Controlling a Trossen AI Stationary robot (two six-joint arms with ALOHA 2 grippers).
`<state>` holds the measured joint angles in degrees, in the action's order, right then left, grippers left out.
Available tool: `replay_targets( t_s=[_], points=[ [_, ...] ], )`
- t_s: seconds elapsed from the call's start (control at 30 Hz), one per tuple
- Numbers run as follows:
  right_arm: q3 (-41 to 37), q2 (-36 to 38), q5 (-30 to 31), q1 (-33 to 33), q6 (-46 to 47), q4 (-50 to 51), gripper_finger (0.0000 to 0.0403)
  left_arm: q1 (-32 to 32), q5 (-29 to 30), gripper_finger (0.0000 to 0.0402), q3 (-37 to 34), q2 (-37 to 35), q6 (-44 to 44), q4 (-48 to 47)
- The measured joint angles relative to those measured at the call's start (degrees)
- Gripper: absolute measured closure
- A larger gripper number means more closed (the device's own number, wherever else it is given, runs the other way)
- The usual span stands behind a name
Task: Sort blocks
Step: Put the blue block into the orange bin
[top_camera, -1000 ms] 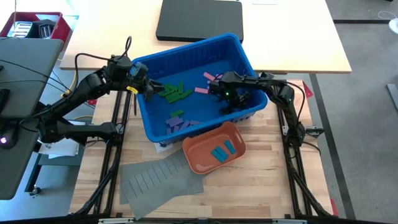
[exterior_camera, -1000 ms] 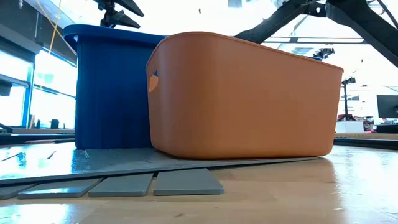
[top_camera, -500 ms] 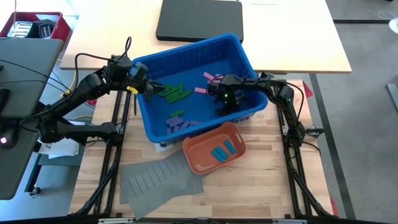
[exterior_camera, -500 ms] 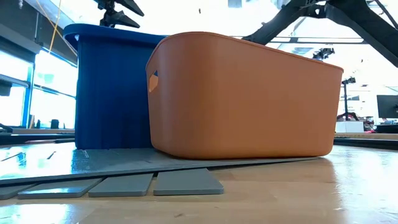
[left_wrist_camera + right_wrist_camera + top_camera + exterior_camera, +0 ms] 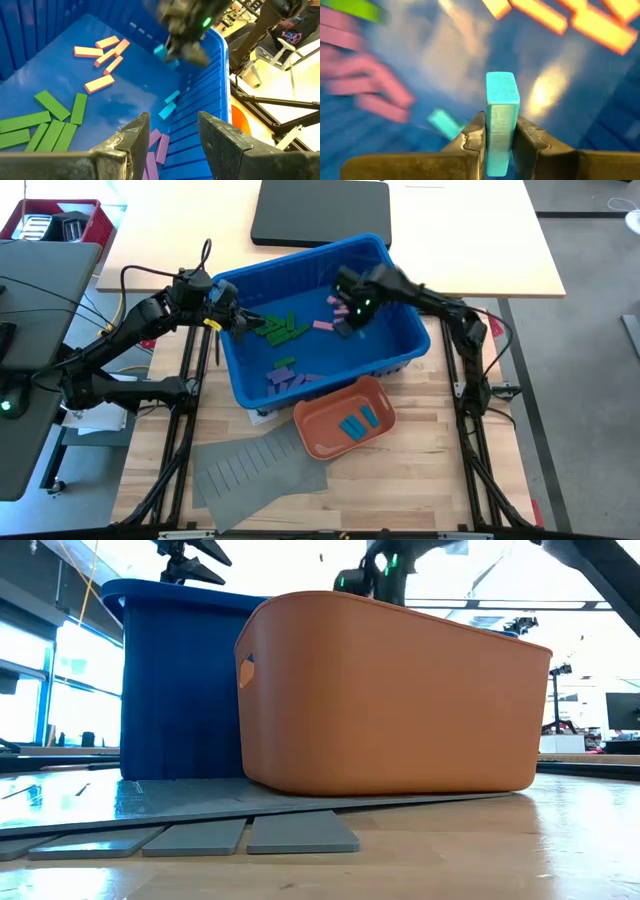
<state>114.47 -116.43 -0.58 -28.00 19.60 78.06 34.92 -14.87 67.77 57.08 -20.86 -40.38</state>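
Note:
Green (image 5: 280,330), pink (image 5: 325,325) and purple (image 5: 285,375) blocks lie on the floor of a blue bin (image 5: 300,258). Three blue blocks (image 5: 357,422) lie in the orange tray (image 5: 312,435) in front of it. My right gripper (image 5: 350,308) hangs over the bin's right half, pointing down, shut on a light-blue block (image 5: 501,115). More light-blue blocks (image 5: 170,104) lie by the bin's near wall. My left gripper (image 5: 170,145) waits open at the bin's left rim with nothing between its fingers. My right gripper pinches the light-blue block (image 5: 501,150) between its two fingers, one on each of two opposite faces. The fingers point down from above, and the block runs along them, its free end (image 5: 501,82) past the fingertips. The block hangs clear of the bin floor.
A grey slotted sheet (image 5: 250,470) lies under and in front of the orange tray. A black flat case (image 5: 320,210) rests on the pale desk behind the bin. A red crate (image 5: 60,220) stands at the far left. Bare wood shows at the near right.
My right gripper has risen from the bin floor near the right wall to above the rim and gone a little toward the far edge. It has tipped to point down. It now carries a light-blue block clear of the floor.

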Motion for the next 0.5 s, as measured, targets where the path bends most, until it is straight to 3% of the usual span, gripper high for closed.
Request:
replay_targets(
  t_s=[0.27,0.4,0.5],
  points=[
    [12.49,3.07,-17.75,4.60,-1.01,-0.62,0.0350,0.00,0.00,0.0243,0.00,0.00,0.94,-0.02],
    [11.45,6.31,-26.86,11.86,-1.91,-4.43,0.0350,0.00,0.05,0.0243,0.00,0.00,1.07,0.00],
    [8.52,8.53,-29.13,18.51,-0.47,-6.19,0.0350,0.00,0.07,0.0243,0.00,0.00,1.12,-0.01]
  ],
)
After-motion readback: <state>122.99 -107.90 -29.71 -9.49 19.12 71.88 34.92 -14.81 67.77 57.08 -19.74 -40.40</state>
